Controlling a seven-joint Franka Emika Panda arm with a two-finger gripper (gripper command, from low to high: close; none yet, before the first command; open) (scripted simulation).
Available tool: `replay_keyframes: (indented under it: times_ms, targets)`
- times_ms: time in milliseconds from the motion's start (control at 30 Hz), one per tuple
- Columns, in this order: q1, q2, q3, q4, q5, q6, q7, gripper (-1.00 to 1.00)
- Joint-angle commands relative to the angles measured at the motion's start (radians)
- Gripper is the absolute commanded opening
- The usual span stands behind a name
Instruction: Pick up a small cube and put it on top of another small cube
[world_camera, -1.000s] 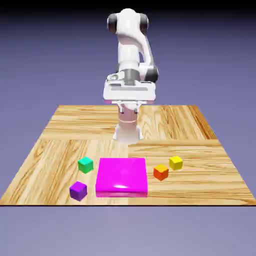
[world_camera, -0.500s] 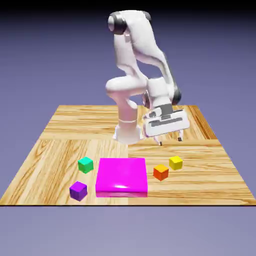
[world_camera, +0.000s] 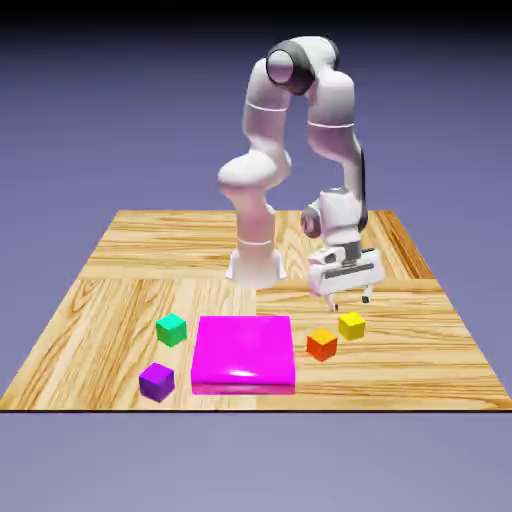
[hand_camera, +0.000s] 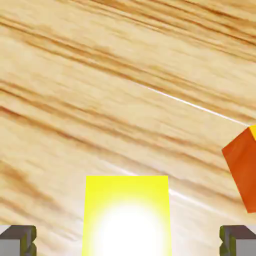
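The tool (world_camera: 349, 299) stands wide open, its two fingers spread apart and pointing down, and nothing is between them in a grip. It hangs just above the yellow cube (world_camera: 352, 325) without touching it. In the hand view the two grey fingertips (hand_camera: 18, 240) show at the bottom corners, far apart, and the yellow cube (hand_camera: 127, 215) lies between them, large and brightly lit, with bare wood on either side of it, so neither finger touches it.

The white arm (world_camera: 300, 150) rises from its base near the middle of the desk (world_camera: 120, 260), bends up to a high elbow, then folds back down so that the wrist and hand point at the desk top on the exterior view's right.

The yellow cube sits on the desk on the exterior view's right, upright and alone. Just beside it, toward the exterior view's left and a little nearer the camera, sits the orange cube (world_camera: 321, 344); the two are close but apart. In the hand view the orange cube (hand_camera: 243, 167) shows at the right edge, turned at an angle, cut off by the picture's border.

A flat magenta slab (world_camera: 244, 352) lies in the middle of the near part of the desk. The green cube (world_camera: 171, 329) rests on the desk on the slab's other side, on the exterior view's left, well apart from the yellow one. A purple cube (world_camera: 156, 381) sits near the slab's front corner, nearer the camera than the green cube.
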Motion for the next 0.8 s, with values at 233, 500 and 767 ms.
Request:
replay_keyframes:
  times_ms: [233, 500, 767]
  targets:
    - [-0.079, 0.185, 0.025, 0.071, -0.115, 0.110, 0.065, -1.00]
    - [0.045, -0.105, -0.014, -0.040, 0.065, -0.062, -0.037, -1.00]
    - [-0.119, -0.214, -0.171, -0.068, -0.106, -0.139, -0.062, -1.00]
